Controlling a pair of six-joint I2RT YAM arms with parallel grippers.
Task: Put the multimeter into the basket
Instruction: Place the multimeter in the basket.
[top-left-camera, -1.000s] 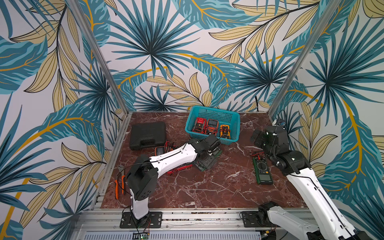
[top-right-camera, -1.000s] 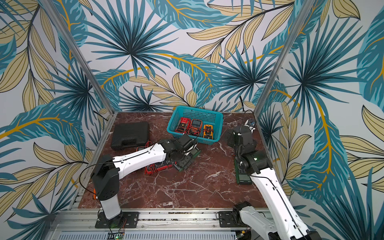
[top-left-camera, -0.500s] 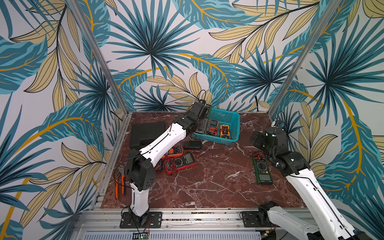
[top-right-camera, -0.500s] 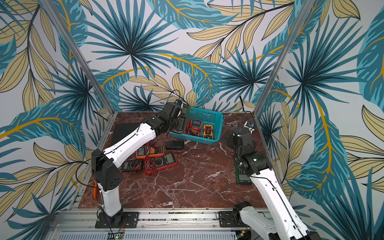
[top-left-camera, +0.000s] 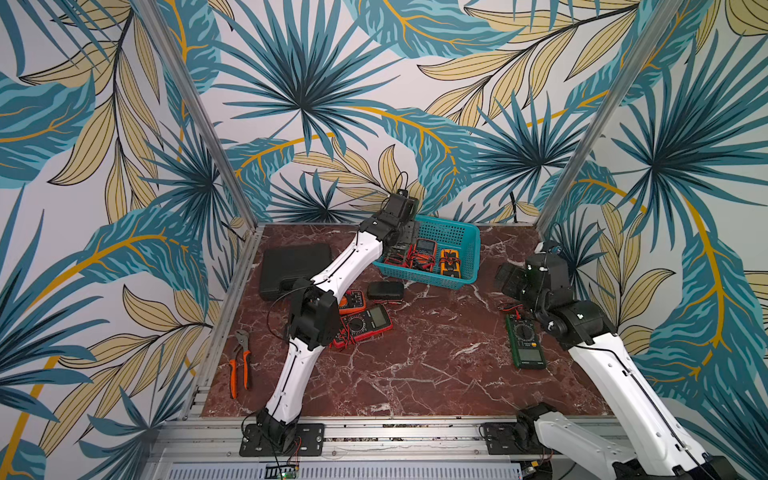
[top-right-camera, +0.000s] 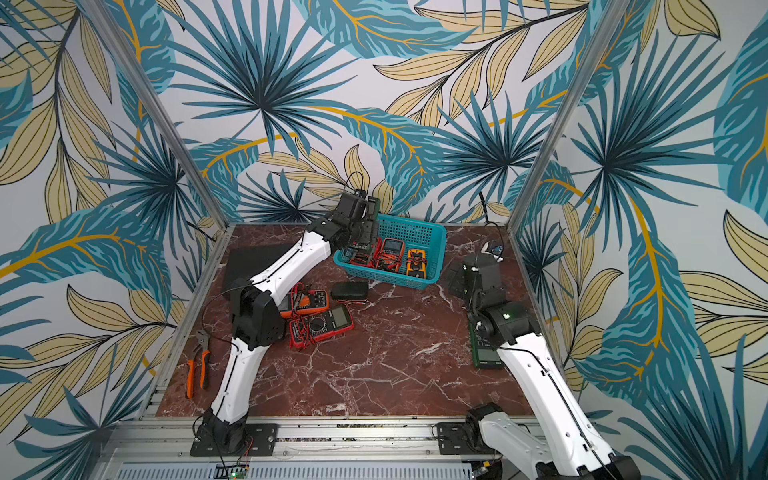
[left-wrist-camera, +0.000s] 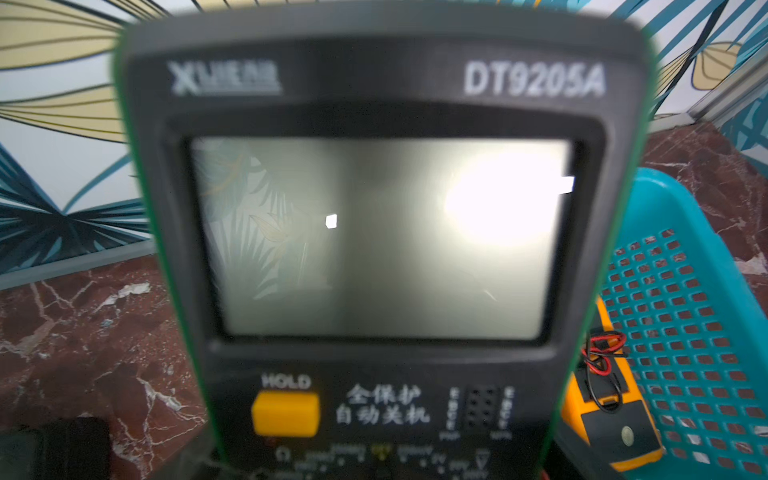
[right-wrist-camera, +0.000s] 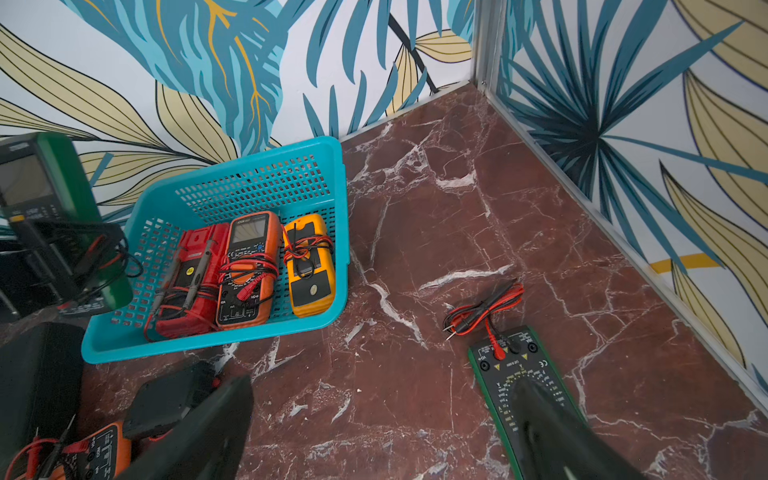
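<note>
Left wrist view: multimeter (left-wrist-camera: 382, 232) fills the frame, green shell, dark face. Readable: "DT9205A" at one top corner, "HOLD" over a yellow button, and Chinese lines "全保护 / 自动关机". The brand at the other corner starts with "X"; the rest is too blurred. Screen is blank, just glare and a wall reflection. Dial scale is cut off at the frame edge. Tool fingers show, dark and blurred, at the bottom edge on either side of the meter.

Right wrist view: left tool (right-wrist-camera: 62, 253) is clenched on the multimeter's lower half. The meter is upright, screen end up, off the worktop (right-wrist-camera: 457, 208). It sits at the end of the basket (right-wrist-camera: 232, 334) nearest the case (top-left-camera: 295, 270). Can't tell if it's over the rim or just outside. In both top views the wrist hides most of it.

In the basket, side by side with leads wrapped: red meter (right-wrist-camera: 195, 282), orange meter (right-wrist-camera: 245, 270), yellow meter (right-wrist-camera: 309, 266). Their print is too small to read.

Right tool (right-wrist-camera: 384, 386) is released, jaws spread wide with nothing between, over the worktop by the second green meter (top-left-camera: 525, 343). One finger covers most of that meter's face in the wrist view. Its leads (right-wrist-camera: 482, 311) lie loose at its end.

The left arm hides part of the case. By its elbow are a loose red meter (top-left-camera: 365, 326) and a loose orange meter (top-left-camera: 353, 300), the latter half hidden. Pouch (top-left-camera: 385, 290) lies near the basket, pliers (top-left-camera: 240, 365) at the worktop's edge.
</note>
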